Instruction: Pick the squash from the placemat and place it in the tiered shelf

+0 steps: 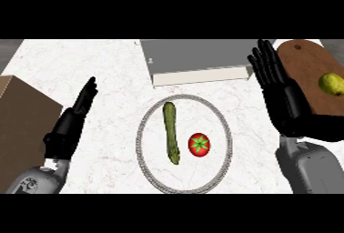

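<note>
The squash point(331, 84) (dark green, long and slim) lies on the brown placemat point(306, 61)

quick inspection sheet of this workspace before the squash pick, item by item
surface: white marble counter, oval placemat at centre
job's things: squash lying on the placemat; grey tiered shelf behind it
clutter: tomato on the placemat, right of the squash, apart; yellow-green fruit on a wooden board, far right
hands: left hand and right hand open, holding nothing
cables: nothing seen
surroundings: brown block at left edge
</note>
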